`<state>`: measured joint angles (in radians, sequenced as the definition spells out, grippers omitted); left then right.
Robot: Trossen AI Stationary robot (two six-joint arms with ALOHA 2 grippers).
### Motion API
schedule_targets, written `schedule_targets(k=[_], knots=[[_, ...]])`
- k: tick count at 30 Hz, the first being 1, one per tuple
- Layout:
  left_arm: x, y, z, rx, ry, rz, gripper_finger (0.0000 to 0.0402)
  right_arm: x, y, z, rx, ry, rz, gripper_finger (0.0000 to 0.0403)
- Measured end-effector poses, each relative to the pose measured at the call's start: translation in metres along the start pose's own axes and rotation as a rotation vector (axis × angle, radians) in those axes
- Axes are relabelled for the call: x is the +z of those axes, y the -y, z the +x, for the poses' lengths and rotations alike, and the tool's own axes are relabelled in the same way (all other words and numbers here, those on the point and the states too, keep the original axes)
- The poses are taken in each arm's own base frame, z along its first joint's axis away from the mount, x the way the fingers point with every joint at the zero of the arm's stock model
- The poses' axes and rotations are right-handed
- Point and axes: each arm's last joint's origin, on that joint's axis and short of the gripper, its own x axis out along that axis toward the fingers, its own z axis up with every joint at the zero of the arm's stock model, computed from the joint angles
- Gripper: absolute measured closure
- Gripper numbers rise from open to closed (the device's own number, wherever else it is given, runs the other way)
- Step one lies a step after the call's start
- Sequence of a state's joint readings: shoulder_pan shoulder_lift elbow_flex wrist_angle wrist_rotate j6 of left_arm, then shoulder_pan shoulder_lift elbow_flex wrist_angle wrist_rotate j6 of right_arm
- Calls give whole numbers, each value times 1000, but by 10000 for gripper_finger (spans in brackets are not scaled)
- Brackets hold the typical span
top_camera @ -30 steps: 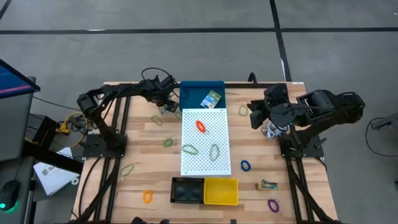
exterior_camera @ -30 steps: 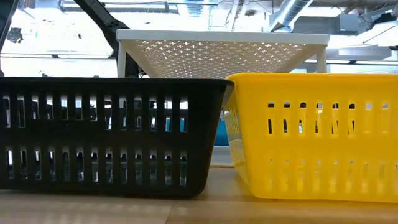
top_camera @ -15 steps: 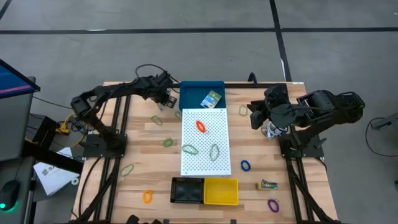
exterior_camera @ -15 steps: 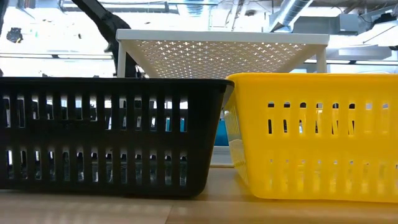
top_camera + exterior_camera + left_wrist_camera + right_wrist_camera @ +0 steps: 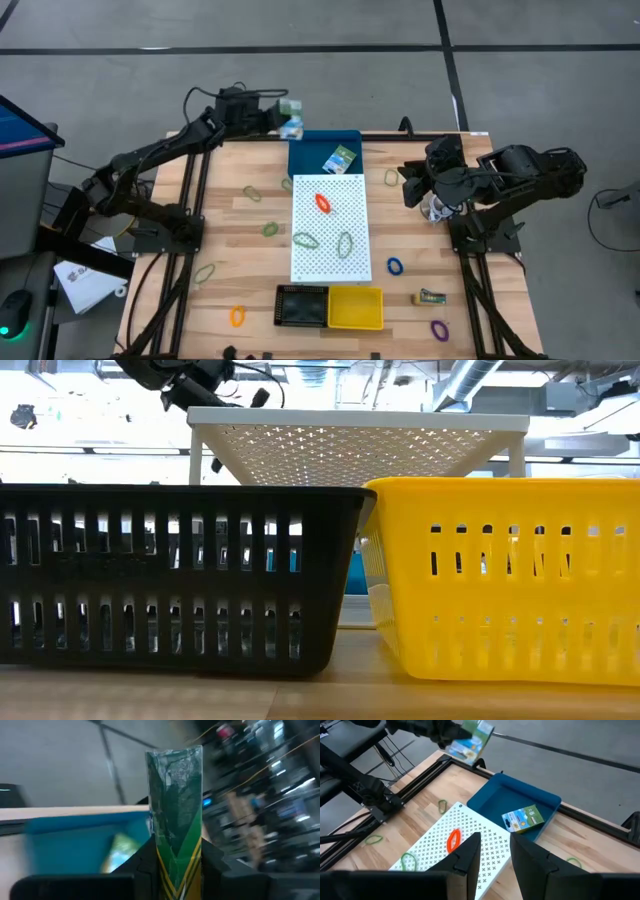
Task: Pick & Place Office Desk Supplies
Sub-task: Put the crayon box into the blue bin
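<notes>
My left gripper is raised over the far left corner of the blue tray, shut on a green printed packet. The right wrist view shows that packet in the air too. A second packet lies flat in the tray. On the white perforated board lie a red band and two green bands. My right gripper hangs open at the right of the board, nothing between its fingers. My left gripper pinches the green packet's near end between its two fingers, one on each flat face. The fingers reach nearly level from the table's left. The packet juts out beyond the fingertips, lifted clear of table and tray.
A black basket and a yellow basket stand at the near edge. Loose bands lie on the wood: green, orange, blue, purple. Another packet lies near right. A white round object sits under the right arm.
My left gripper has taken the green packet from the table beside the tray's left side. It has risen and gone toward the far edge, tipping from pointing down to nearly level. The packet is now lifted clear of the table.
</notes>
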<state>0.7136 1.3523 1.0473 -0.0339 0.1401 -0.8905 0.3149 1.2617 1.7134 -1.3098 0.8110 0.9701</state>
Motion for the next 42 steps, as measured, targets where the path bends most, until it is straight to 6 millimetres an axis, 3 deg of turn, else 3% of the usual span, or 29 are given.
schedule_targets(k=[3, 9, 15, 35, 42], knots=[[-6, 0, 20, -42, 6, -62, 332, 0, 0, 0, -1, 3, -8, 300], [-38, -22, 70, 24, -97, -125, 332, 1, 2, -1, -3, 11, -7, 300], [-58, -42, 94, 75, -186, -158, 332, 2, 3, -3, -2, 15, -4, 300], [-67, -63, 92, 289, -245, -155, 327, -5, 0, -12, 8, 48, 9, 300], [-69, -62, 92, 291, -242, -150, 293, -6, 0, -13, 14, 50, 6, 300]])
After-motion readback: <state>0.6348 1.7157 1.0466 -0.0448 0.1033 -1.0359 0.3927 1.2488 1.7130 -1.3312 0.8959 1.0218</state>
